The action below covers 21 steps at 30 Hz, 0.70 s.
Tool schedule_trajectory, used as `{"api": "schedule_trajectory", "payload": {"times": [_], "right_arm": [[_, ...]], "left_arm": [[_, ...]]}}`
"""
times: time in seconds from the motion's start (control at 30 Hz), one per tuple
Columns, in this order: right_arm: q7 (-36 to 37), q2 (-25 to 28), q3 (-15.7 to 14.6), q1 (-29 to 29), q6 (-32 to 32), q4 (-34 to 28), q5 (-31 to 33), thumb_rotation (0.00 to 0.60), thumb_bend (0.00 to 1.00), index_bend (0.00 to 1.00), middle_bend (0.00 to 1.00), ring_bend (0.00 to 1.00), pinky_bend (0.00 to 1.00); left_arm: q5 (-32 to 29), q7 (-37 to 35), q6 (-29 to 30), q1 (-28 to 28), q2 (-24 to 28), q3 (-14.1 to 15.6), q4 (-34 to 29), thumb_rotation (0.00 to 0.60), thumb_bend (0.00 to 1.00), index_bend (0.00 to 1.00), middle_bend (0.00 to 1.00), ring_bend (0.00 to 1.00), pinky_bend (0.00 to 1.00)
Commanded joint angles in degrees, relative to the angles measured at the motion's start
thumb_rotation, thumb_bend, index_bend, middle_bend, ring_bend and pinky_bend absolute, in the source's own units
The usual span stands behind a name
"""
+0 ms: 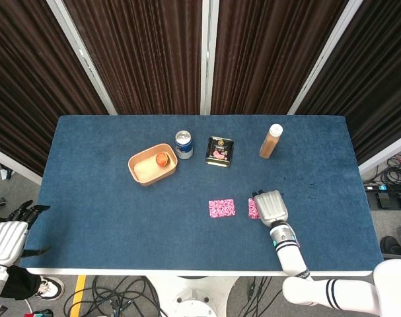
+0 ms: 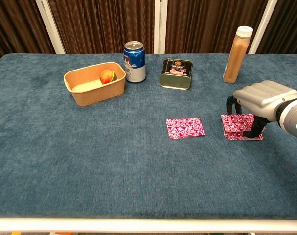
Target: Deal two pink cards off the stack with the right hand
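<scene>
From the head view, the blue desk [image 1: 108, 198] carried one tan tray [image 1: 152, 164] holding one small orange fruit [image 1: 162, 158], one drink can [image 1: 183, 144], one dark tin [image 1: 220, 151] and one brown bottle [image 1: 271, 140], all in a loose row toward the far edge. One pink card [image 1: 221, 208] lay flat near the middle of the near half, and one pink stack [image 1: 253, 209] lay just beside it toward the right edge, largely hidden under the right hand [image 1: 271, 207]. The left hand [image 1: 10, 235] hung off the near left corner, fingertips reaching over the desk's left edge, fingers apart and holding nothing. Dark brown curtains with pale vertical rails stood behind the far edge; cables lay on the floor below the near edge.

From the chest view, the same single card [image 2: 185, 128] lay apart from the stack [image 2: 241, 127]. The right hand [image 2: 262, 97] arched over the stack, its dark fingertips [image 2: 258, 128] curled down and pinching the top card, which sat skewed and slightly lifted on the stack beneath. The tray [image 2: 95, 84], fruit [image 2: 107, 76], can [image 2: 134, 61], tin [image 2: 176, 74] and bottle [image 2: 237, 48] stood behind.
</scene>
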Motion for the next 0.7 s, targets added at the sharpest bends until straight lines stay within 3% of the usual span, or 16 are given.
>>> {"api": "schedule_trajectory", "payload": {"times": [0.03,0.33,0.7], "right_arm": [[0.1,0.1,0.4,0.1,-0.1,0.0,0.0,0.6,0.21,0.4,0.39,0.86,0.96],[-0.7,-1.0,3.7,2.8,-1.5,2.1,1.0,0.6,0.21,0.4,0.39,0.86,0.96],[0.2,-6.4,7.8,7.7,-7.7,15.2,2.8,0.6,0.21,0.4,0.39,0.86,0.96]], "left_arm": [[0.0,0.0,0.1,0.0,0.0,0.0,0.0,0.6,0.01,0.19,0.17,0.05,0.19],[0.1,-0.2,0.6,0.3,0.5,0.0,-0.3,0.6,0.01,0.19,0.17,0.05,0.19],[-0.1,-0.9,0.4,0.4,0.3,0.1,0.6,0.6,0.01,0.19,0.17,0.05,0.19]]}}
